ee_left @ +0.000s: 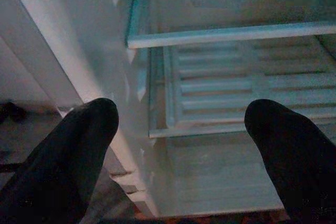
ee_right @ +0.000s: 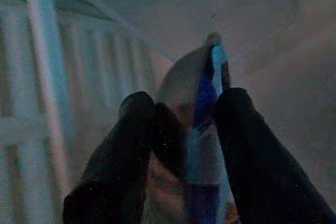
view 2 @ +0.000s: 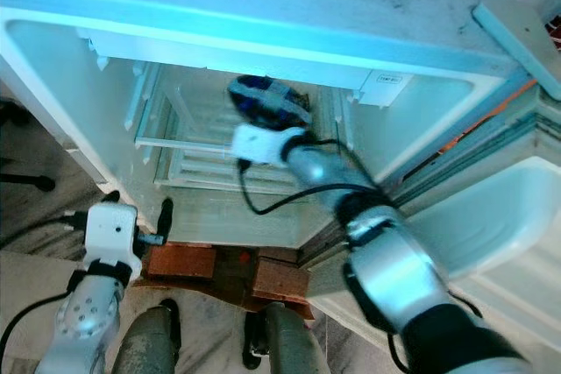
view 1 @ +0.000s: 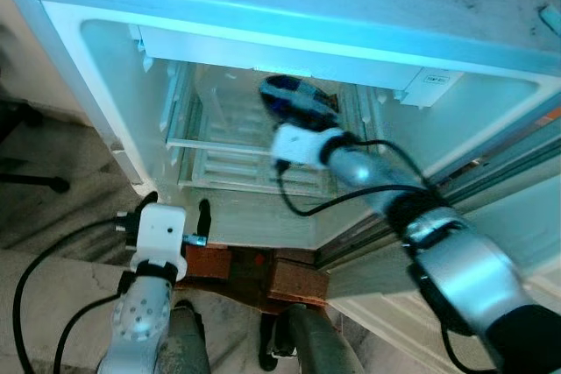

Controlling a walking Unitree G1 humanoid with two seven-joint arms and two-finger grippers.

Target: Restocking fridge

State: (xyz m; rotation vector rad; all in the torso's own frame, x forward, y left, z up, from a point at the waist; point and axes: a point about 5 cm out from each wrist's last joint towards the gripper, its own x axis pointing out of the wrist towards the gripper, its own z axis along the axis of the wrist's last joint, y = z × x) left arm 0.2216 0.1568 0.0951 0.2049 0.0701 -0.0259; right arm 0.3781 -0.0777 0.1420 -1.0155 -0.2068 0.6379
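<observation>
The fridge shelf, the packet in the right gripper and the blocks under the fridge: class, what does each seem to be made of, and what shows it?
Shelf: probably clear glass in a pale plastic rim; the ribbed floor shows through it.
Packet: apparently thin printed plastic film, blue and white, smooth and rounded in the right gripper.
Blocks: likely brick, red-brown, matte, square-edged.
</observation>
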